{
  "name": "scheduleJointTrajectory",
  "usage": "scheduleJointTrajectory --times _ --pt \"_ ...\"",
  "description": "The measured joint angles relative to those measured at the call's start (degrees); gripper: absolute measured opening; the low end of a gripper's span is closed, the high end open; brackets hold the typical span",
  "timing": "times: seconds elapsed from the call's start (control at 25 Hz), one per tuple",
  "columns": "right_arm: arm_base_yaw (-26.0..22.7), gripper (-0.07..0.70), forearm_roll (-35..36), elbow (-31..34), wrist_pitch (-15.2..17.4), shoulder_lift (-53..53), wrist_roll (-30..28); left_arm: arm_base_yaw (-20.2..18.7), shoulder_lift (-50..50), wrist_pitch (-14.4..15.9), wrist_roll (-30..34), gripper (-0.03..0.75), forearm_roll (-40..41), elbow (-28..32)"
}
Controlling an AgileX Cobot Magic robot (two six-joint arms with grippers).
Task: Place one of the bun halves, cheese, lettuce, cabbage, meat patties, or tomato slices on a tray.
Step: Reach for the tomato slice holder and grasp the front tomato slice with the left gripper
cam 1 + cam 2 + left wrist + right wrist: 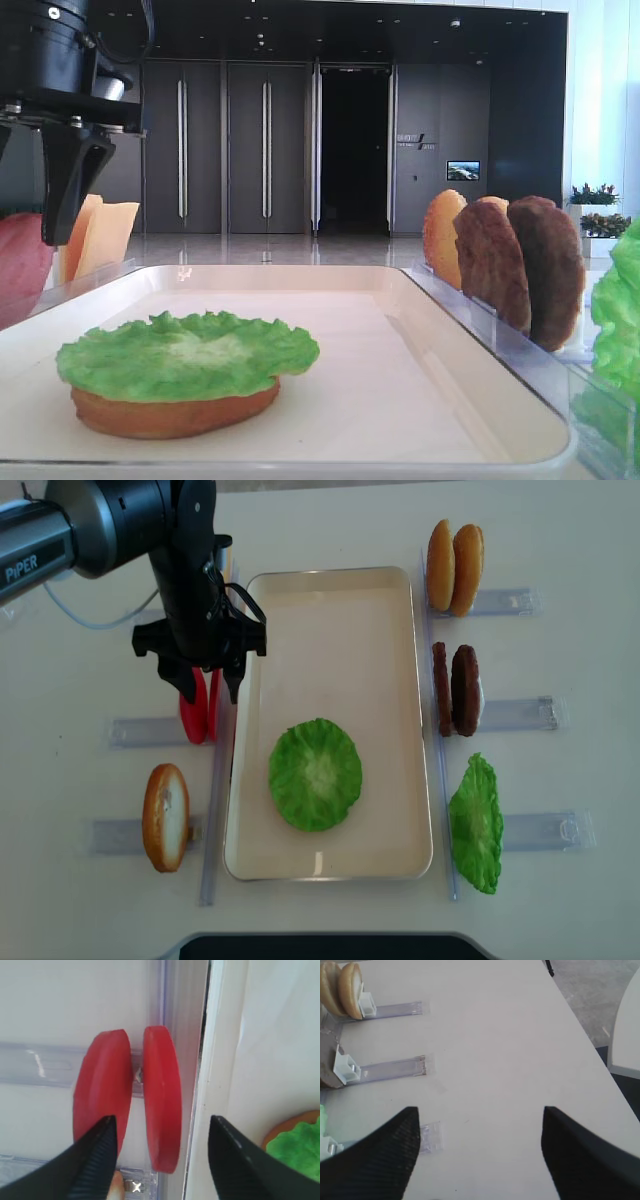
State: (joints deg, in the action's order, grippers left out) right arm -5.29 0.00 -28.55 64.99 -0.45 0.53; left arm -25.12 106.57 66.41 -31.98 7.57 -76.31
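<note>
On the counter, low side view: a cream tray point(400, 300) is seen with a bun half point(170, 412) lying flat near its front, a lettuce leaf point(185, 352) laid on top of it. Meat patties point(520, 265) are stood on edge along the right of the tray, cheese slices point(100, 235) at the far left.
Left gripper, same view: the left gripper point(70, 190) is hung above the left edge, outside the tray; nothing is seen between its jaws.
Right wrist view: the right gripper point(480, 1152) is held over bare counter, jaws spread wide and empty. Clear holders point(395, 1067) and two upright bun halves point(342, 987) are seen at the left.
Left wrist view: two tomato slices point(162, 1097) are stood on edge in a clear holder, just beside the tray rim. The jaws are spread wide; the slice nearer the tray lies between them, the other in line with the left finger point(92, 1157). No contact is seen.
Overhead view: the left gripper is set directly over the red slices, left of the tray.
Step in hand: the approach to a tomato slice, judged from the pose.
Next move: a descent is called for, with one slice only bracketed, then closure and a lift across to the stack on the tray.
</note>
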Motion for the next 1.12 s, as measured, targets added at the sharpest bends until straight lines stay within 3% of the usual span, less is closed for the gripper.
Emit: scheduleJointTrajectory --times 0.2,1.12 --pt "0.0 0.514 0.0 0.0 0.0 0.0 0.0 0.0 0.0 0.3 0.0 0.430 0.0 -2.5" --pt "0.0 0.514 0.0 0.0 0.0 0.0 0.0 0.0 2.5 2.3 0.0 0.412 0.1 -2.6"
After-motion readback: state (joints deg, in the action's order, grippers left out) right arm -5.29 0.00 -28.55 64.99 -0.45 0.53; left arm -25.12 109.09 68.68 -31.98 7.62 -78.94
